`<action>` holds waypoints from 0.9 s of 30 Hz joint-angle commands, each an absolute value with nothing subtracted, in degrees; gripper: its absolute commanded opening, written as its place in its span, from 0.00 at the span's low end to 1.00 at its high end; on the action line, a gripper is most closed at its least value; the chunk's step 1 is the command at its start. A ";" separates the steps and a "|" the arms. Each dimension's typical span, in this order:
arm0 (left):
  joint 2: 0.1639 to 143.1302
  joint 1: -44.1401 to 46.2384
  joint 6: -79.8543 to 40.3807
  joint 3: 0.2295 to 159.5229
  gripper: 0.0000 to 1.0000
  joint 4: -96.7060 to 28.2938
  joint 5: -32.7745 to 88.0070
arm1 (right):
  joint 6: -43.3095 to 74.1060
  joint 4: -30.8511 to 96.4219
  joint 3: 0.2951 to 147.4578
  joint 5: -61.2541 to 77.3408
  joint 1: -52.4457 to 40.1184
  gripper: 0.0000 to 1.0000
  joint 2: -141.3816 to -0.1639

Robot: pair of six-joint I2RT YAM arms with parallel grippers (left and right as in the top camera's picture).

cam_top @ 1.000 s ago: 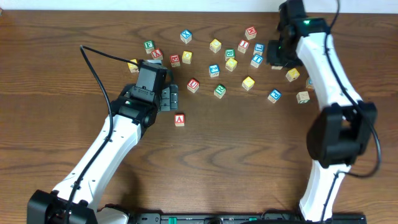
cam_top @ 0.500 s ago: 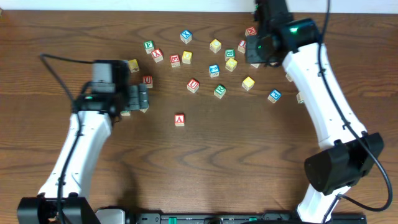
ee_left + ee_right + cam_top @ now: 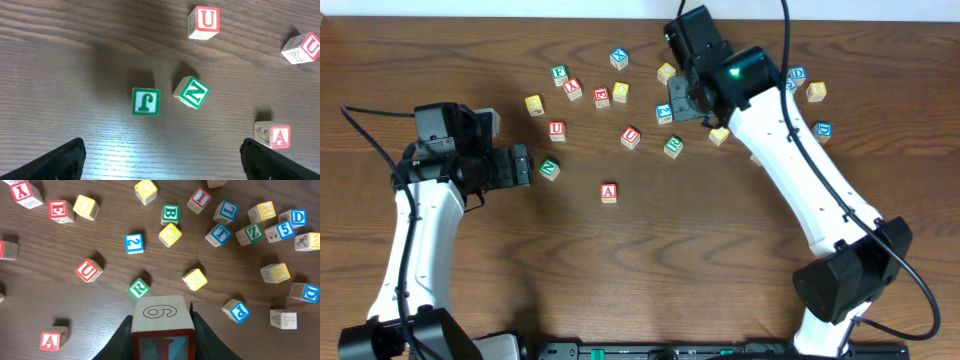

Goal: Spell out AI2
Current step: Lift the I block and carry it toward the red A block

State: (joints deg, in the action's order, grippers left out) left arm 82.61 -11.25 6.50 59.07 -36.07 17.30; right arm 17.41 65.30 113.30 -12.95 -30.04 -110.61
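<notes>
Two fingers of the right gripper (image 3: 162,340) are pinched on a small wooden block right under its camera. This held cube (image 3: 161,312) shows a 6 on top. Below that is a red-framed face with one upright red stroke, cut off by the picture's edge. It is likely an I, though it cannot be read whole.

Next out, the A cube (image 3: 50,341) lies alone on the table, apart from the scatter. Beyond it come a green R cube (image 3: 138,287) and a red U cube (image 3: 89,270). The 2 cube (image 3: 133,243) sits further out among its neighbours, touching none. Farthest off, near the top edge, an I cube (image 3: 200,199) shows a plain red I.

Over on the other side, the left gripper (image 3: 162,160) has its jaws spread wide with nothing between them. It hovers near two green cubes, with the A off to one side.

These blocks look light, stiff and smooth-faced. They should be easy to hold if taken squarely across two opposite flat sides. A pinch on the corners would probably let one twist.

The table (image 3: 720,260) is dark wood grain, flat and slightly glossy, so a nudged block may slide. Of the room, only a pale strip past the far edge shows.
</notes>
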 commanded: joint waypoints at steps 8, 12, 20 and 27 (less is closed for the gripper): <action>81.87 -11.44 7.66 60.25 0.97 -36.91 18.63 | 19.75 65.71 112.71 -14.46 -32.27 0.13 -117.89; 81.87 -11.44 7.66 60.25 0.97 -36.91 18.63 | 19.77 65.87 112.71 -14.41 -33.36 0.11 -120.79; 81.87 -11.44 7.66 60.25 0.97 -36.91 18.63 | 19.68 65.60 112.64 -7.97 -35.81 0.08 -122.39; 81.87 -11.44 7.66 60.23 0.98 -36.93 18.63 | 18.20 64.90 110.98 -7.55 -37.56 0.05 -122.39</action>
State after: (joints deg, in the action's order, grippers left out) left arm 82.61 -11.25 6.50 59.07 -36.69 17.93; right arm 18.85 65.17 112.53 -8.45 -36.56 -122.63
